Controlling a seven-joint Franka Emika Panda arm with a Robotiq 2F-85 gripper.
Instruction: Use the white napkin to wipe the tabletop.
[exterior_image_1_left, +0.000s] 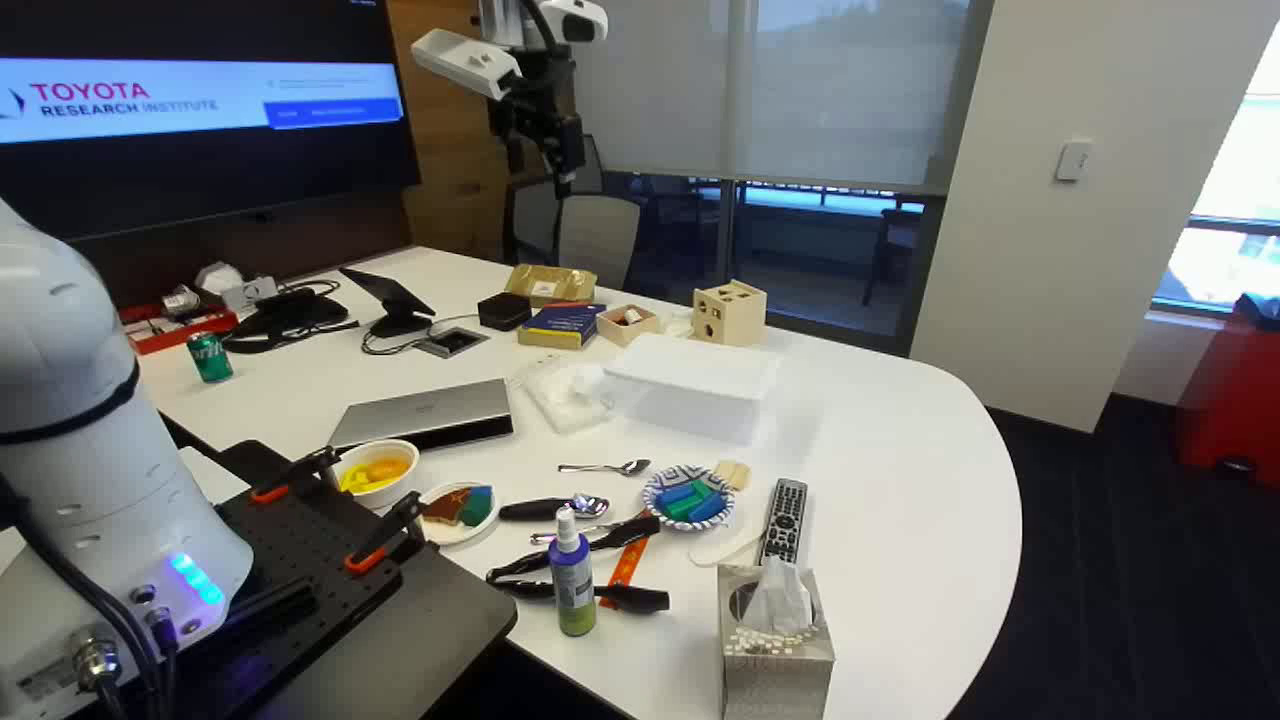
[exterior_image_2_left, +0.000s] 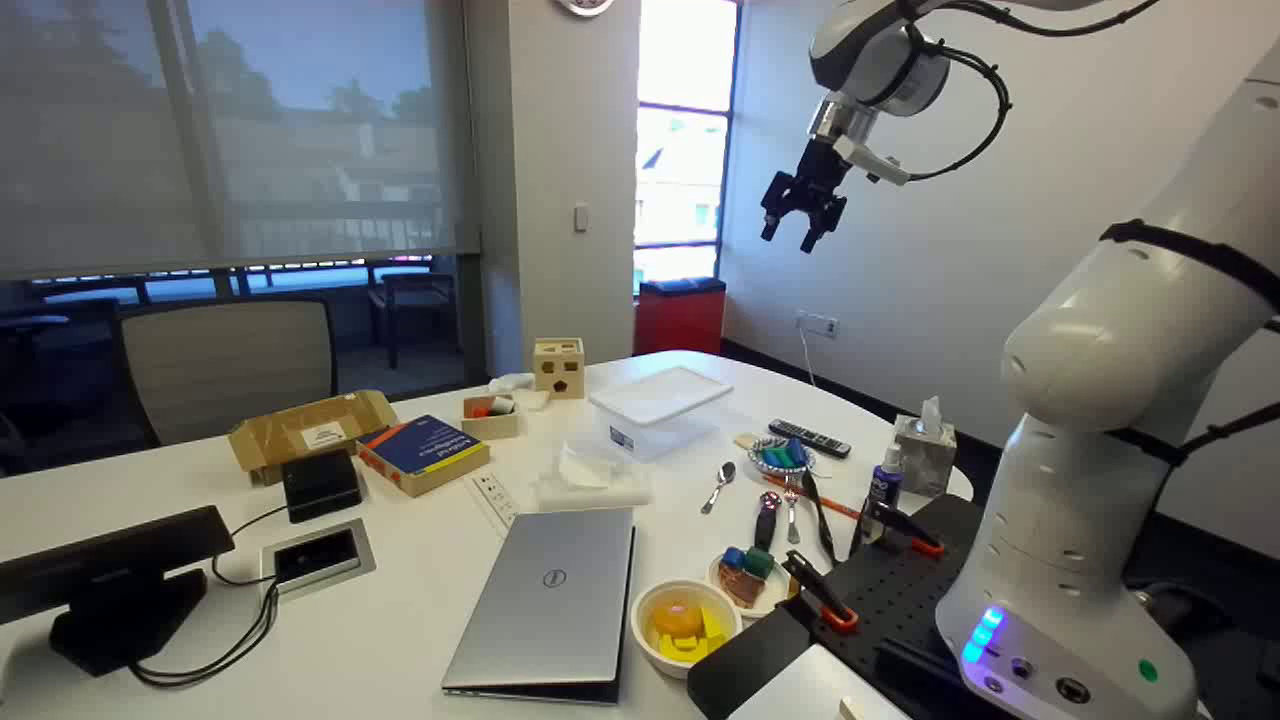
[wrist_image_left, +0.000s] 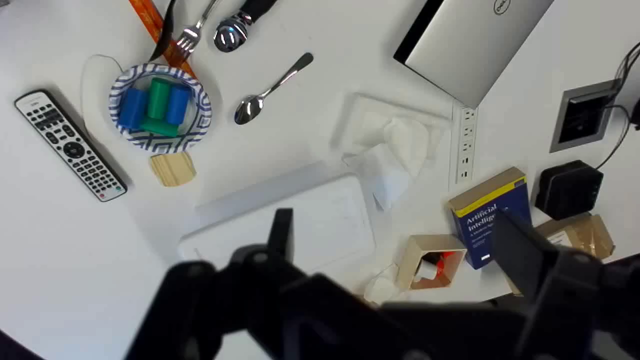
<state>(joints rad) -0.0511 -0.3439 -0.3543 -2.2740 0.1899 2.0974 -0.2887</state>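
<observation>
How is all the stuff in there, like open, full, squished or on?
Jaws, open, nothing between them.
White napkin, crumpled.
Tabletop, cluttered.
Laptop, folded down; can't tell if fully shut.
Plastic bin, lid on.
Tissue box, open, tissue poking up.
Tan box, open, things inside.
White bowl, holding yellow and orange things.
Patterned bowl, holding blue and green blocks.
Big screen, on.
Window blind, partly down.
Spray bottle, upright.
Green can, upright.

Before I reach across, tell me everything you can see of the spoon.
The spoon looks like shiny metal: a rounded head with light and dark reflections, a slim neck, and a handle widening toward its end. It lies on the white tabletop, head nearer the patterned bowl, handle end nearer the laptop. In the wrist view nothing but the tabletop touches it. Whether the head faces up or down is hard to tell.
</observation>
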